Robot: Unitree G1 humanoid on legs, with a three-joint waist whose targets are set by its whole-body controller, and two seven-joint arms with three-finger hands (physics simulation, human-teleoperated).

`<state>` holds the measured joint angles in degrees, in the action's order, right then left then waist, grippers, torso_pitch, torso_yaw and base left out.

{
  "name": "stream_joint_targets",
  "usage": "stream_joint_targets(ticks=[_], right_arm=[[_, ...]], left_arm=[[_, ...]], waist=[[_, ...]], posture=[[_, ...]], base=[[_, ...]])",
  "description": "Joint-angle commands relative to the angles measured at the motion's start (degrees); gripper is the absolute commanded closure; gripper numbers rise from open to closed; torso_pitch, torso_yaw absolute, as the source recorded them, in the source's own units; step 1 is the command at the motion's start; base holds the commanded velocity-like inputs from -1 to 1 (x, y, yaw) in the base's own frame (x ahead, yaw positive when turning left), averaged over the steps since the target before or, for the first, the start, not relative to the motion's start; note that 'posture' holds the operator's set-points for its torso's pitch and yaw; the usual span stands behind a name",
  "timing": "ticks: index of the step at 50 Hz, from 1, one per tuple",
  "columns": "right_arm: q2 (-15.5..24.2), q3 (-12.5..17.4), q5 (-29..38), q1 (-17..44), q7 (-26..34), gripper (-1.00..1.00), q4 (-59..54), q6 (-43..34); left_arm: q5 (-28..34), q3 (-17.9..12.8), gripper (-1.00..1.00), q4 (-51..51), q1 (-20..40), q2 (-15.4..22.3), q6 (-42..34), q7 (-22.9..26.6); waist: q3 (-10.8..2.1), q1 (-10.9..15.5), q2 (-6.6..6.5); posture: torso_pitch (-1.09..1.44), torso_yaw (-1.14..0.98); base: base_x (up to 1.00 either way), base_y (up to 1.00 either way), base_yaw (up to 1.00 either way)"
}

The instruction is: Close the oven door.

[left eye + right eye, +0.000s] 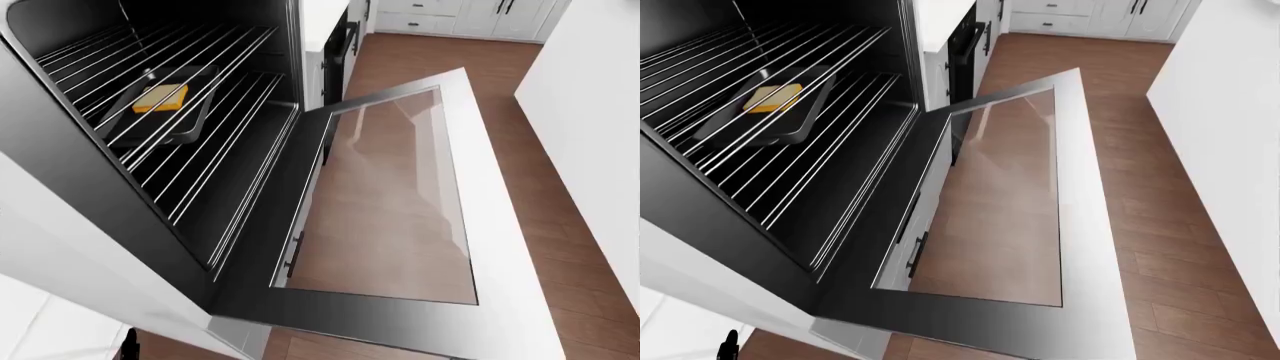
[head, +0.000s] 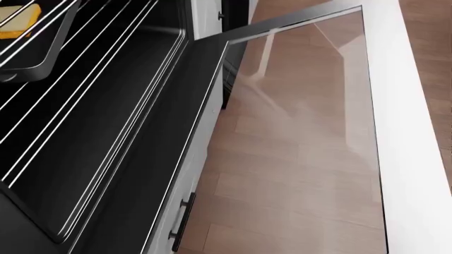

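The black oven cavity [image 1: 150, 142] with its wire racks [image 1: 215, 161] fills the left of the eye views. Its glass-paned, silver-framed oven door [image 1: 490, 225] hangs partly open, slanting upward and stretching to the right over the brown wooden floor [image 1: 560, 225]. A dark baking tray [image 1: 190, 120] sits on a rack, holding a yellow slab of food [image 1: 160, 97]. Of the hands only a black fingertip shows, so I cannot tell their state.

Door [image 1: 400, 202] is partly open, slanting upward. Bare floor [image 1: 560, 247] right of it; wall [image 1: 600, 112] beyond.
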<state>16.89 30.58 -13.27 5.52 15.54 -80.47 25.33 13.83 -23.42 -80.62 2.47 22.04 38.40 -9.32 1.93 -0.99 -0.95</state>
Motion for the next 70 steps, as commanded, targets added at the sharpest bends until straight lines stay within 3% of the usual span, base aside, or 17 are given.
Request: stream_joint_targets(ticks=[1,8,13,25,33,42,51,63,70], right_arm=[[1.02,0.55,-2.57,0.71,2.59,-1.00,0.93,1.07],[1.87,-0.34,-6.54,2.74,5.31,-1.00,0.99,2.65],[2.71,-1.21,-9.20,5.02,7.62,-1.00,1.14,3.59],[2.98,-5.13,-11.87,9.51,11.19,-1.00,1.54,6.72],[3.53,-6.37,-17.93,13.75,18.07,-1.00,2.59,3.73],[3.90,-11.31,-19.81,17.73,19.17,-1.00,5.05,1.84],[2.89,-13.93,-18.87,19.75,19.45,-1.00,7.62,-0.19],[-0.33,-17.05,-17.32,16.87,18.87,-1.00,22.17,-7.58],[-2.53,-18.34,-15.34,12.39,14.88,-1.00,41.19,-17.46]], left_arm=[[-0.41,-0.37,-1.00,0.95,0.28,1.04,1.18,-0.55],[0.99,0.43,-1.00,0.84,-0.59,0.65,-4.73,-0.16],[0.15,-0.58,-1.00,0.82,-1.40,0.01,-9.78,3.13],[1.42,-0.65,-1.00,0.74,-2.37,-0.67,-12.87,3.65],[2.26,-1.31,-1.00,0.75,-2.44,-0.92,-13.77,4.15],[2.89,-1.59,-1.00,0.74,-2.51,-1.04,-13.63,4.26],[2.85,-1.45,-1.00,0.75,-2.72,-1.09,-13.28,4.19],[2.66,-1.42,-1.00,0.75,-2.58,-0.99,-13.38,4.35],[2.61,-1.55,-1.00,0.76,-2.31,-0.95,-13.21,4.09]], waist=[[-0.58,-0.03,-0.12],[-0.23,-0.28,-0.25],[-0.12,-0.40,-0.38],[-0.60,-0.18,-0.03],[-1.20,-0.06,0.08],[-1.92,-0.06,0.00],[-2.37,-0.02,-0.13],[-2.68,0.01,-0.55],[-2.67,0.10,-0.72]], posture=[[0.00,0.00],[0.00,0.00],[0.00,0.00],[0.00,0.00],[0.00,0.00],[0.00,0.00],[0.00,0.00],[0.00,0.00],[0.00,0.00]], base=[[0.00,0.00,0.00],[0.00,0.00,0.00],[0.00,0.00,0.00],[0.00,0.00,0.00],[0.00,0.00,0.00],[0.00,0.00,0.00],[0.00,0.00,0.00],[0.00,0.00,0.00],[0.00,0.00,0.00]])
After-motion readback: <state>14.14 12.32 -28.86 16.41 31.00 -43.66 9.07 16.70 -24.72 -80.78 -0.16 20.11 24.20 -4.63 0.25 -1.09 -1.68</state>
